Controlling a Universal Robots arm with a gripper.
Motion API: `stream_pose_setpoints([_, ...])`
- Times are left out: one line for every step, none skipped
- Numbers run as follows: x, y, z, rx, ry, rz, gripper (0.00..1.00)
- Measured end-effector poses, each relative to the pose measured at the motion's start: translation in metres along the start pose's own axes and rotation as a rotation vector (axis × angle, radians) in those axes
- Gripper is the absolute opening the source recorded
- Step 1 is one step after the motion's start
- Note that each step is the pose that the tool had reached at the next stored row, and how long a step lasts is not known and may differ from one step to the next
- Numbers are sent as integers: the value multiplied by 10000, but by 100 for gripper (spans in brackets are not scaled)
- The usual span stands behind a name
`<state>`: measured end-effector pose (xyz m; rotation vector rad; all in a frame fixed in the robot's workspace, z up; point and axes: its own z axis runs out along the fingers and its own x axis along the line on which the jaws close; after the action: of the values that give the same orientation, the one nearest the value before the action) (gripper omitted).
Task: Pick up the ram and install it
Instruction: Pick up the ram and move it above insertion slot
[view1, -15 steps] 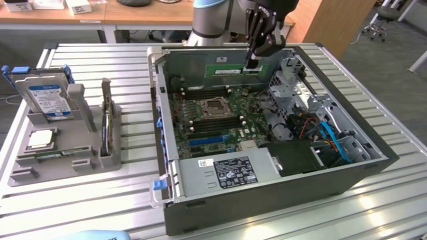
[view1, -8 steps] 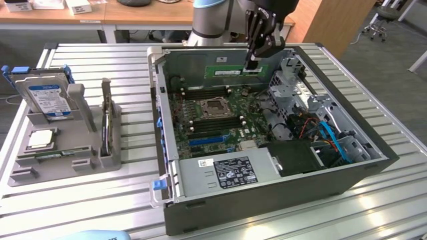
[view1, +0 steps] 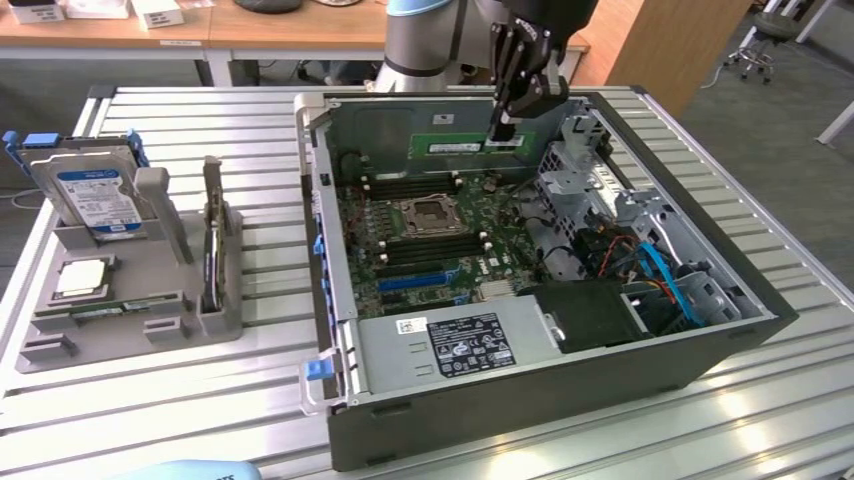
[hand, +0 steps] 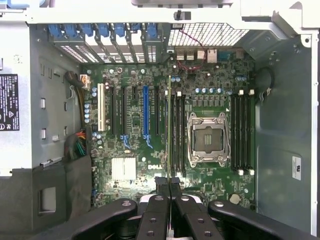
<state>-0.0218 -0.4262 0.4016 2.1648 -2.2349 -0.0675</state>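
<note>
One ram (view1: 461, 146) (held), one hard drive (view1: 91, 195), one computer case (view1: 534, 405)

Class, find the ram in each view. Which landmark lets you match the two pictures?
Exterior view: the ram is held by the fingers, level, near the far wall of the case.
Wrist view: the ram is a thin edge-on strip reaching out from between the fingers.
Shared landmark: the CPU socket.

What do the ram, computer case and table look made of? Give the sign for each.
By look: the ram is green circuit board, likely fibreglass laminate, with a white label; the computer case is likely painted sheet metal, dark grey outside, bare grey panels inside; the table looks like aluminium, pale, dull slatted profiles.
</note>
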Motion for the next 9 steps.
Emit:
stream_pose_setpoints([0, 0, 10, 1, 0, 0, 12])
stream_pose_setpoints([0, -1, 19, 0, 0, 0, 12])
stream_pose_setpoints([0, -2, 29, 0, 0, 0, 12])
stream_pose_setpoints([0, -2, 40, 0, 0, 0, 12])
stream_pose_setpoints([0, -3, 52, 0, 0, 0, 12])
stream_pose_setpoints([1, -3, 63, 1, -1, 0, 12])
stream_pose_setpoints([1, -4, 74, 1, 0, 0, 12])
stream_pose_setpoints([1, -4, 85, 1, 0, 0, 12])
stream_pose_setpoints([1, -5, 96, 0, 0, -1, 12])
